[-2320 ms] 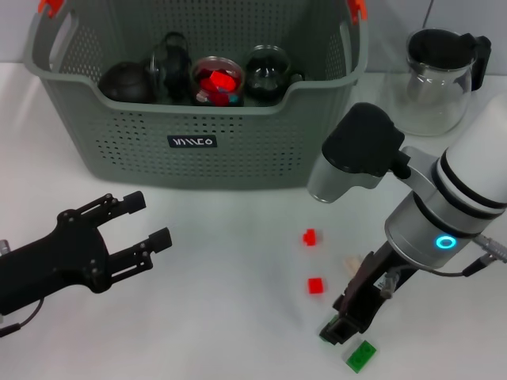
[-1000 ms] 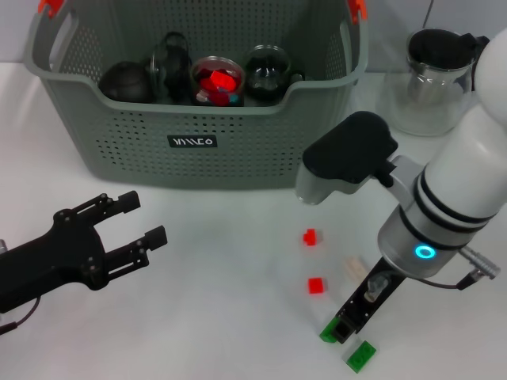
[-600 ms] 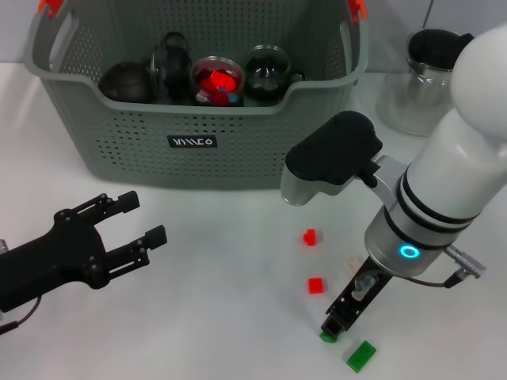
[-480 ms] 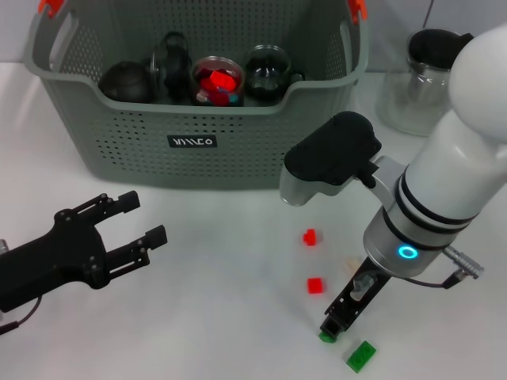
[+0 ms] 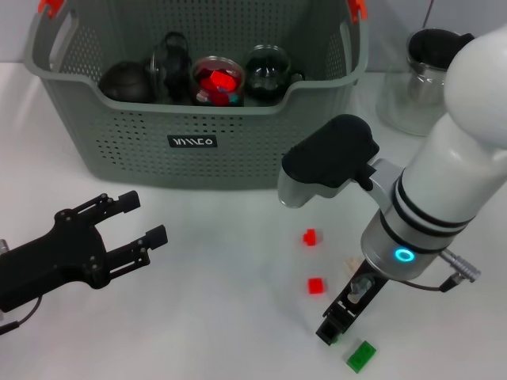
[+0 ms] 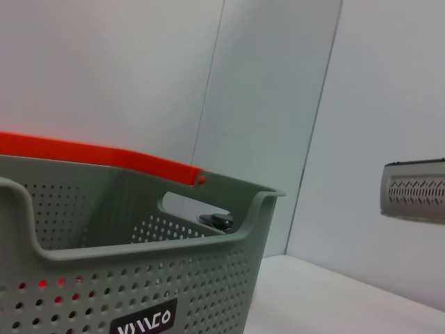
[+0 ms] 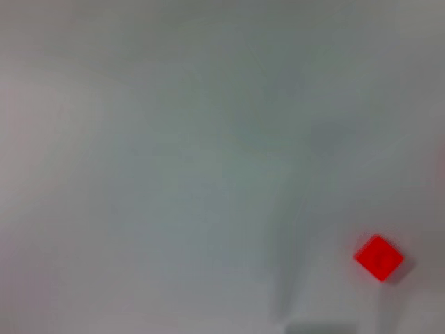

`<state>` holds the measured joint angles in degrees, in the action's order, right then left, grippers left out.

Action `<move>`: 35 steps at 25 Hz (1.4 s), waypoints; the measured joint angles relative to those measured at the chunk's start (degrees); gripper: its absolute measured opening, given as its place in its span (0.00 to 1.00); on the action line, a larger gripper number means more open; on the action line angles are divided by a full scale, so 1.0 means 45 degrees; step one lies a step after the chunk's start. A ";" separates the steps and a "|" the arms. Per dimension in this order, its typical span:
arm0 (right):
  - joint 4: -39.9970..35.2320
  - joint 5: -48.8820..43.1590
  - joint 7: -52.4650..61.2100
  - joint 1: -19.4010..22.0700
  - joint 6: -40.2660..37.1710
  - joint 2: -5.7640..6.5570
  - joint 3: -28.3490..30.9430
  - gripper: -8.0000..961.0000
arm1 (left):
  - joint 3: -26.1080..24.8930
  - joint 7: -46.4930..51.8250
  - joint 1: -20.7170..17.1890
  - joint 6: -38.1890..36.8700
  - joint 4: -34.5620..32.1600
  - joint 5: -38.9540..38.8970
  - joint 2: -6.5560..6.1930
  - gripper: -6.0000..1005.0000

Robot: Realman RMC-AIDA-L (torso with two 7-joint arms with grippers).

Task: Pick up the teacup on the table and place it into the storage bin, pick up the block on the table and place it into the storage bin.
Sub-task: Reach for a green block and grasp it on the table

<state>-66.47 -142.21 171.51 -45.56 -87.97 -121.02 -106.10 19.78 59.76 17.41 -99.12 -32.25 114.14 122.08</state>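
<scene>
Head view: the right gripper (image 5: 331,332) points down at the tabletop (image 5: 222,317), jaws part open and empty by a green block (image 5: 333,339); the storage bin (image 5: 198,103) lies well beyond them. The left gripper (image 5: 131,222) hangs spread and empty, far off.

Right wrist view: a red block (image 7: 378,257) lies beside the jaws.

White table surface (image 5: 214,317) spans the scene. Plain pale wall panels (image 6: 139,83), joined by vertical seams, stand behind it.
</scene>
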 joint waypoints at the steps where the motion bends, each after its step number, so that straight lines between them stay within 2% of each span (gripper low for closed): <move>1: 0.0072 0.0007 0.0106 -0.0030 0.0057 -0.0001 -0.0103 0.63 | 0.0000 0.0001 0.0000 0.0012 0.0000 0.0000 0.0000 0.75; 3: 0.0168 0.0022 0.0187 -0.0079 0.0161 -0.0022 -0.0316 0.66 | 0.0000 0.0000 0.0000 0.0058 0.0000 0.0001 0.0000 0.75; 17: 0.0846 0.0137 0.0204 -0.0402 0.0510 -0.0101 -0.0721 0.65 | 0.0000 0.0001 -0.0040 0.0095 0.0000 0.0003 0.0019 0.75; 35: 0.0844 0.0020 0.0207 -0.0404 0.0617 0.0000 -0.0644 0.64 | 0.0000 0.0001 -0.0040 0.0092 0.0011 0.0010 0.0038 0.75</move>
<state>-62.67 -142.12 172.44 -47.37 -85.19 -121.03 -109.00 19.78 59.76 17.23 -98.70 -32.20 114.19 122.25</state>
